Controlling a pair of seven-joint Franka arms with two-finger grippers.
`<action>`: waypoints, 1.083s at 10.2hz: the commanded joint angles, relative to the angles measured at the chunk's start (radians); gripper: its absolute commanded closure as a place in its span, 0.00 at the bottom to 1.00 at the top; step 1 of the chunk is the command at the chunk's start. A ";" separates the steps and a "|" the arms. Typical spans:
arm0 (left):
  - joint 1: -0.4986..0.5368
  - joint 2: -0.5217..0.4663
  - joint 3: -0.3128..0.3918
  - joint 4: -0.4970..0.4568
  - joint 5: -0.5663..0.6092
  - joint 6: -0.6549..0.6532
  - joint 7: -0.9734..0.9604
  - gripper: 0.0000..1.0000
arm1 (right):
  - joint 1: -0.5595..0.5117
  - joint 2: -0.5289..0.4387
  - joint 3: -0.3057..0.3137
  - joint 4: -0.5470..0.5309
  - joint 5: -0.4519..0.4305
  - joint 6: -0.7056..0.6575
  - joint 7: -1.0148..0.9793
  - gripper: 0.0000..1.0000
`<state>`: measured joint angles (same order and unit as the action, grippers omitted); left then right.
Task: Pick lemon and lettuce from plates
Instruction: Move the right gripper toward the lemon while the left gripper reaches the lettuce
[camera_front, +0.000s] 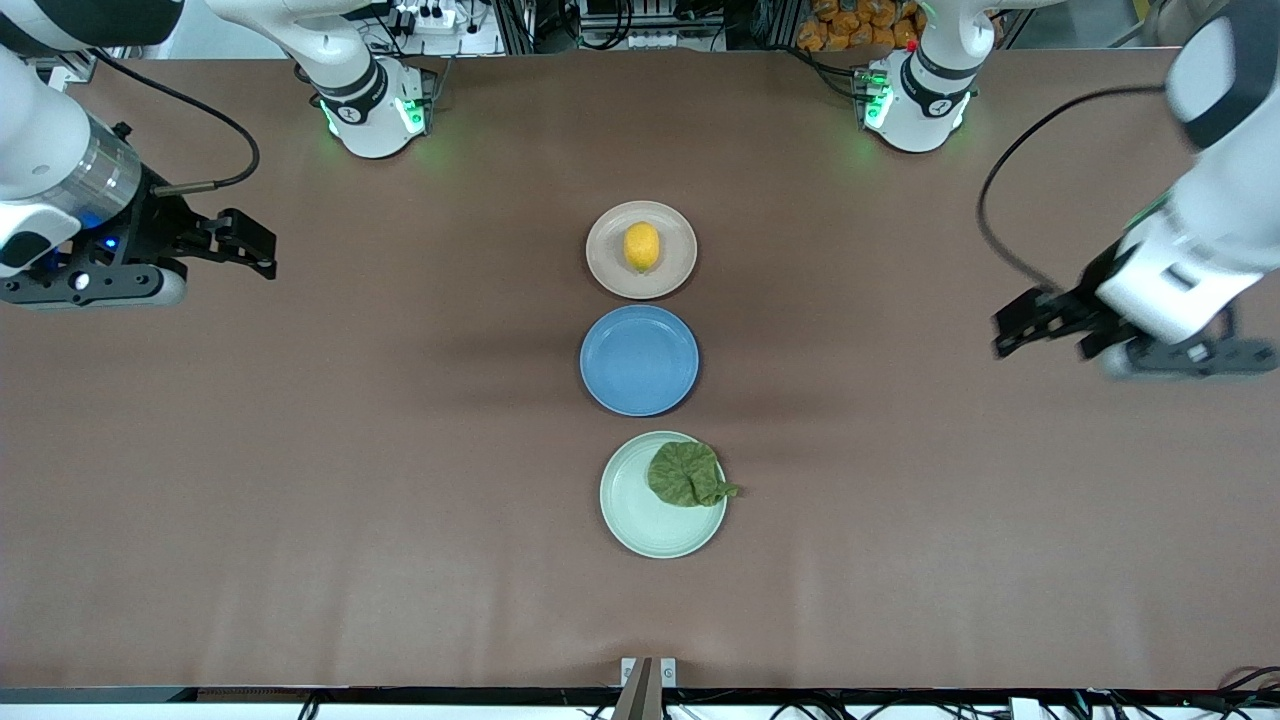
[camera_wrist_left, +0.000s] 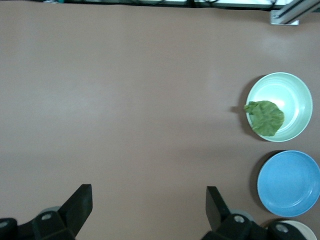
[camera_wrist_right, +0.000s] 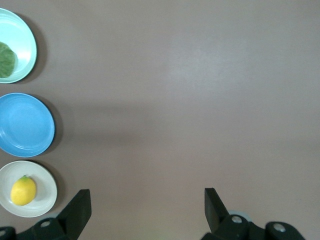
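Observation:
A yellow lemon (camera_front: 641, 246) lies on the beige-pink plate (camera_front: 608, 268), farthest from the front camera; it also shows in the right wrist view (camera_wrist_right: 23, 191). A dark green lettuce leaf (camera_front: 686, 475) lies on the mint green plate (camera_front: 640, 520), nearest that camera, its stub over the rim toward the left arm's end; it also shows in the left wrist view (camera_wrist_left: 265, 117). My left gripper (camera_front: 1012, 325) is open and empty above bare table at the left arm's end. My right gripper (camera_front: 257, 245) is open and empty above bare table at the right arm's end.
An empty blue plate (camera_front: 639, 360) sits between the two other plates in a row down the table's middle. Brown table surface spreads on both sides of the row. The arms' bases stand along the table edge farthest from the front camera.

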<state>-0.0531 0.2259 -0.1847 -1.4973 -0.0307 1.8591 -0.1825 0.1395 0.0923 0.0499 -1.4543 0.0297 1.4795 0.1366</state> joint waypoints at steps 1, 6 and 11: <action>-0.071 0.108 0.005 0.017 -0.020 0.133 0.017 0.00 | 0.058 0.003 -0.001 -0.021 0.045 -0.007 0.122 0.00; -0.226 0.309 0.007 0.020 -0.012 0.441 0.018 0.00 | 0.276 0.044 -0.001 -0.130 0.170 0.079 0.428 0.00; -0.343 0.480 0.019 0.028 0.049 0.711 0.084 0.00 | 0.533 0.155 -0.001 -0.265 0.173 0.337 0.662 0.00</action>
<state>-0.3678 0.6831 -0.1836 -1.4959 -0.0188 2.5396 -0.1415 0.6137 0.2428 0.0586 -1.6407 0.1877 1.7156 0.7313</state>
